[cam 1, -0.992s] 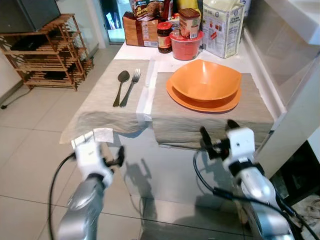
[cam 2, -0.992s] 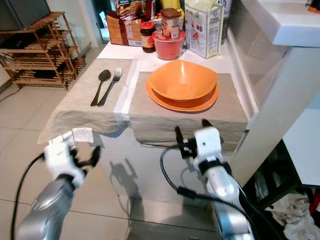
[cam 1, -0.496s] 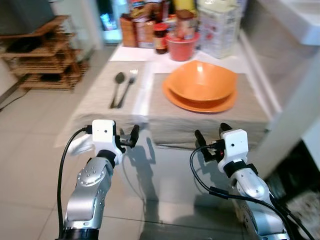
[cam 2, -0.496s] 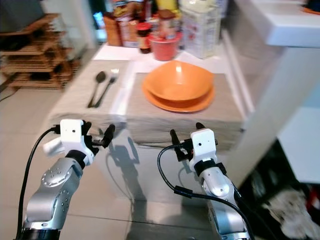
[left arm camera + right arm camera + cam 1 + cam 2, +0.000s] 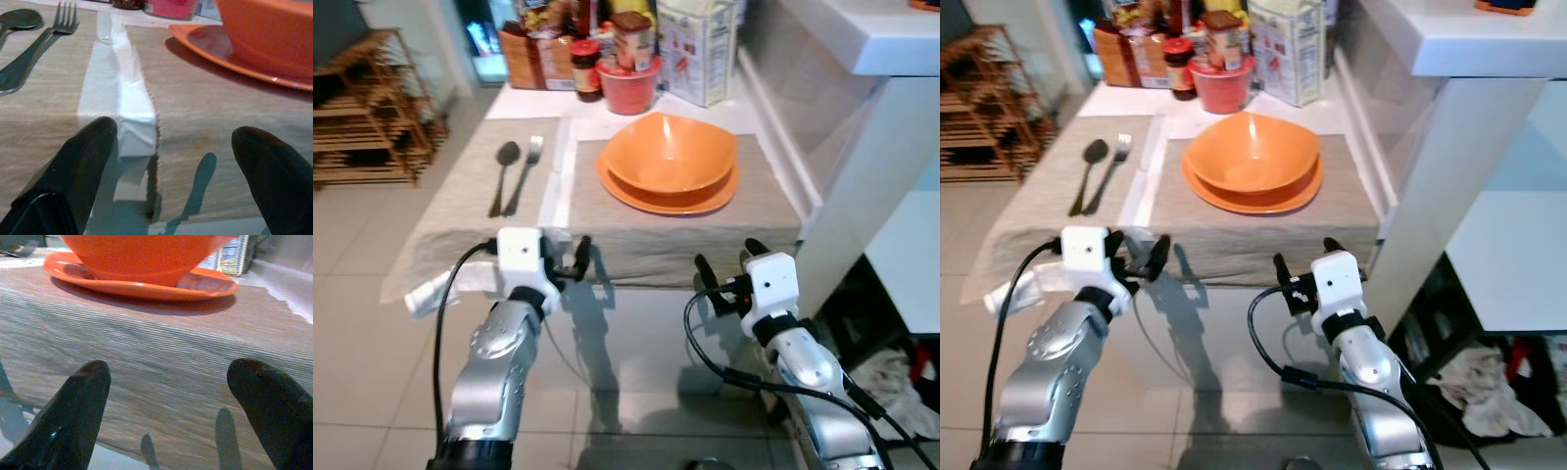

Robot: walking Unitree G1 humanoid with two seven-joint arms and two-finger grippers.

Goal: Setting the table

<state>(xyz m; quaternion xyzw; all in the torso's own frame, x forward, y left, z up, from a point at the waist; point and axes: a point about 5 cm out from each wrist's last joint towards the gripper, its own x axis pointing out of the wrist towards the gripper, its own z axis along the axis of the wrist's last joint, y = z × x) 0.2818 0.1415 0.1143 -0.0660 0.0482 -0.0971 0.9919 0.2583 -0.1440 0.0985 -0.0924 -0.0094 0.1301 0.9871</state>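
Our left gripper (image 5: 570,257) and right gripper (image 5: 729,266) hang spread, grasping nothing; the glossy orange bowl (image 5: 671,152) sits at twelve o'clock.

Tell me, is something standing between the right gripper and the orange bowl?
Nothing visible does. The right gripper, open, hovers at the table's near edge, and between it and the orange bowl lies only bare placemat. The bowl sits on an orange plate.
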